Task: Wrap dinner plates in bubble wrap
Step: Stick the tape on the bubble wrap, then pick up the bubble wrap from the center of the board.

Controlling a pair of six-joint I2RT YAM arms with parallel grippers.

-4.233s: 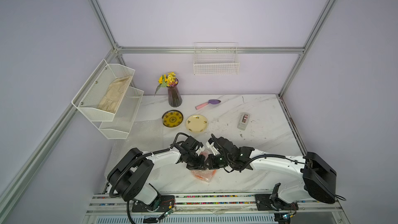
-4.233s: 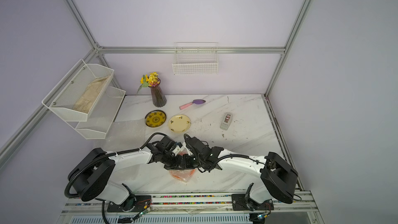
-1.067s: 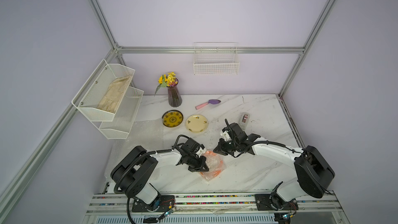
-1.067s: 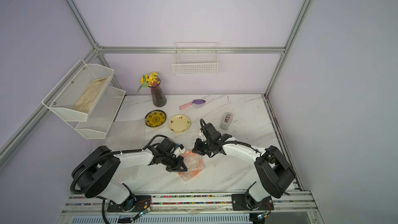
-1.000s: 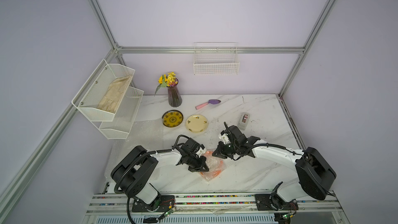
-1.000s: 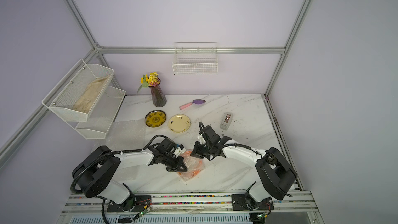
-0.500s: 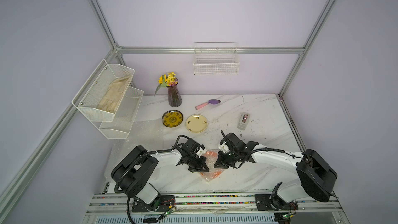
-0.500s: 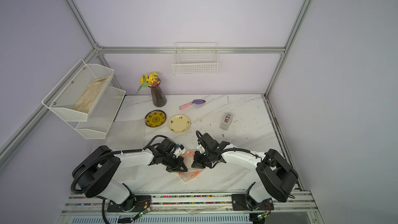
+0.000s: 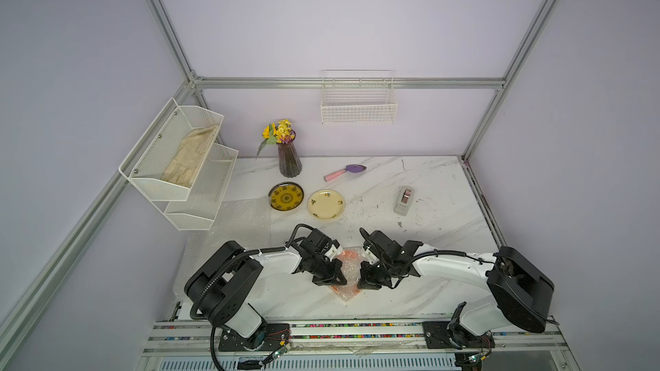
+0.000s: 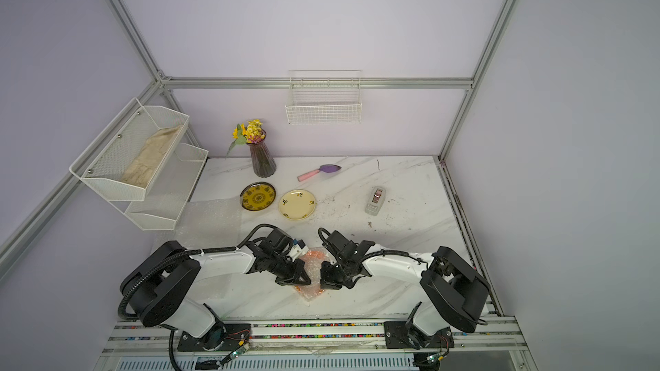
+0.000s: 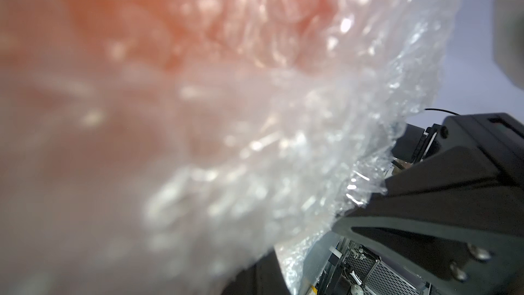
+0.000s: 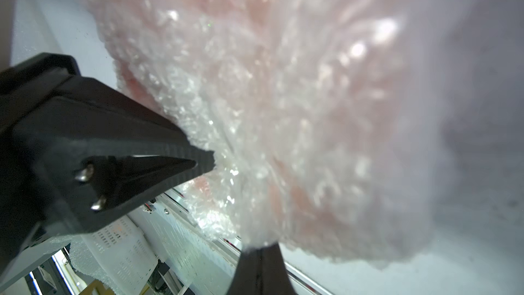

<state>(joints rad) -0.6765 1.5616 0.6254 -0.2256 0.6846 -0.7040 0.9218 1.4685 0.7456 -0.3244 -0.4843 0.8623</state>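
Note:
The orange dinner plate (image 9: 347, 256) lies near the table's front, bundled in crinkly bubble wrap (image 9: 343, 293) and showing only as orange through the plastic. My left gripper (image 9: 336, 282) is shut on the bundle's left side and my right gripper (image 9: 362, 283) on its right, their tips close together. In both wrist views the bubble wrap (image 11: 255, 137) (image 12: 283, 109) fills the frame and meets my shut fingertips (image 11: 256, 275) (image 12: 259, 262). The yellow patterned plate (image 9: 286, 197) and the cream plate (image 9: 326, 204) lie bare farther back.
A flat bubble wrap sheet (image 9: 243, 215) lies at the left under the white wire rack (image 9: 178, 162), which holds a beige cloth. A flower vase (image 9: 289, 160), a purple scoop (image 9: 344, 172) and a grey tape dispenser (image 9: 404, 200) stand towards the back. A wire basket (image 9: 358, 101) hangs on the wall.
My right gripper has moved forward and down onto the bundle's right side. The left gripper has stayed on the bundle.

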